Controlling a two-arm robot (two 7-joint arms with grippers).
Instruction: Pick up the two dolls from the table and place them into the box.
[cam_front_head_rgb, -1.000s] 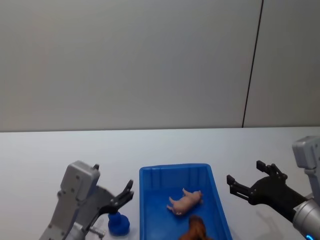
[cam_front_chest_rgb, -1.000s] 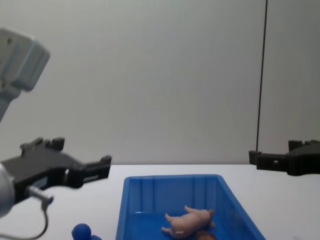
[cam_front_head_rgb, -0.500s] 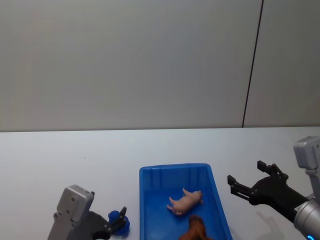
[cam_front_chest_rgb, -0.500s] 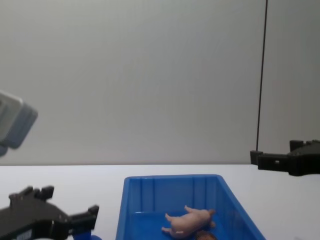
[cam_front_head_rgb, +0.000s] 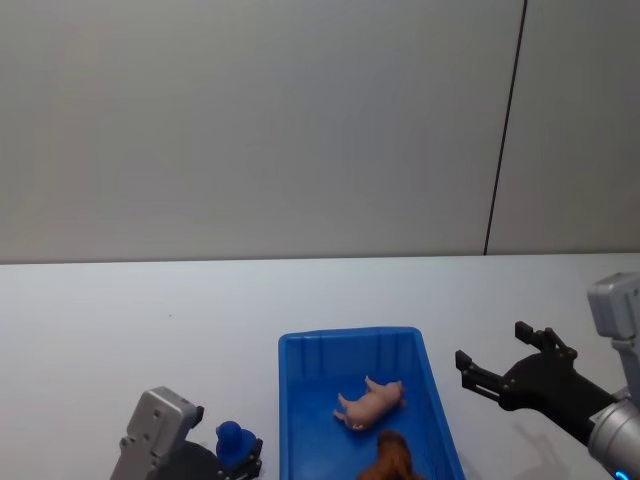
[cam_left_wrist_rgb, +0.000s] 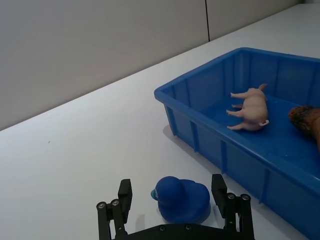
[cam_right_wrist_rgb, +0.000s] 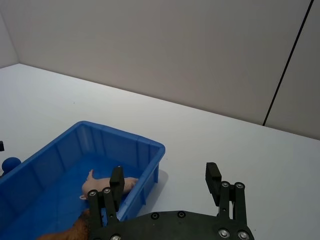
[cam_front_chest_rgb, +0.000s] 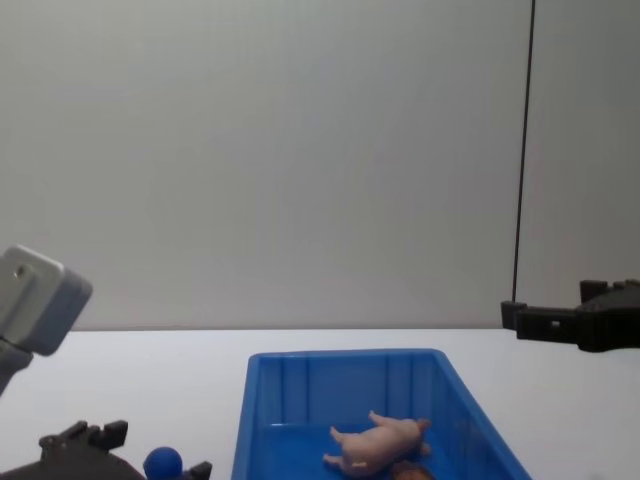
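Left wrist view: left gripper (cam_left_wrist_rgb: 172, 200) wide, straddling blue duck (cam_left_wrist_rgb: 181, 198) on desk (cam_left_wrist_rgb: 75, 165). Pig (cam_left_wrist_rgb: 252, 106) and brown doll (cam_left_wrist_rgb: 307, 119) inside box (cam_left_wrist_rgb: 240, 155); right gripper (cam_front_head_rgb: 510, 375) wide. Not complete: close left gripper on duck.

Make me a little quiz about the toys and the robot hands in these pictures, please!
1. True or false: the pink pig lies inside the blue box.
2. Which gripper has its open fingers either side of the dark-blue duck: A) left gripper B) right gripper?
3. Fill in: the shaggy brown animal is in the ___.

Key: 1 true; 2 A; 3 box.
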